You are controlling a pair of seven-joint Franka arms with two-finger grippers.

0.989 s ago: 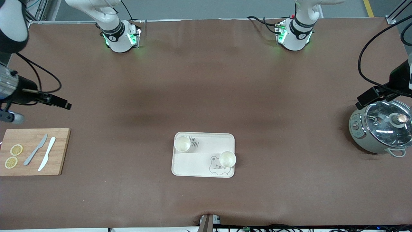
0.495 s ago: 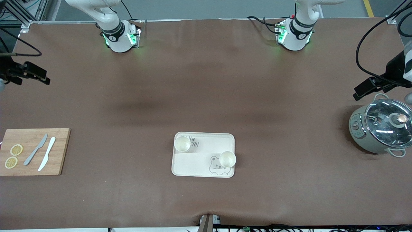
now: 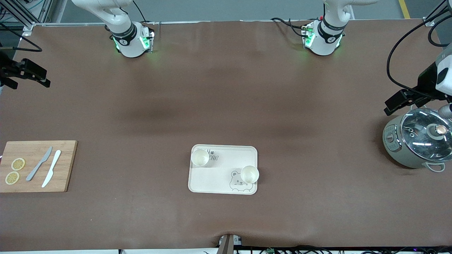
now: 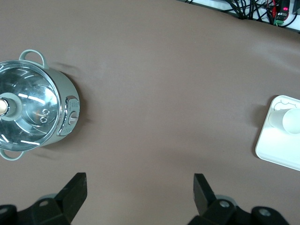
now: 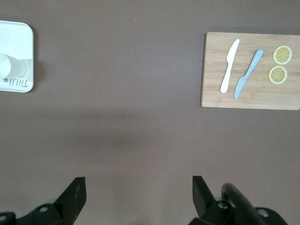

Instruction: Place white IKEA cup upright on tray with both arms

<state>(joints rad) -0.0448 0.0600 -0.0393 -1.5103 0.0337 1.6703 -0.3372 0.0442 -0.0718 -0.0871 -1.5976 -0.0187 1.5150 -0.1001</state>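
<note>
On the tray (image 3: 222, 169), set at the table's middle, we see two white cups standing mouth up: one cup (image 3: 200, 157) at the corner toward ten o'clock, over the grey lettering, and the other cup (image 3: 249, 174) toward four o'clock, beside the bear drawing. We judge them light, stiff and smooth-walled, likely slippery under hard pads and breakable if dropped; we would take one by the rim, one finger inside and one outside, or across the body with a gentle squeeze. Our left gripper (image 3: 400, 102) hangs over the table at the left arm's end, just at eleven o'clock of the lidded pot (image 3: 418, 141), its jaws spread wide and holding nothing; the left wrist view shows both fingers (image 4: 75, 190) apart above bare table. Our right gripper (image 3: 31, 72) hangs at the right arm's end, well toward twelve o'clock from the cutting board (image 3: 35, 165) with its knives and lemon slices, likewise spread wide and empty. To us both cups look placed, so the task seems finished.
</note>
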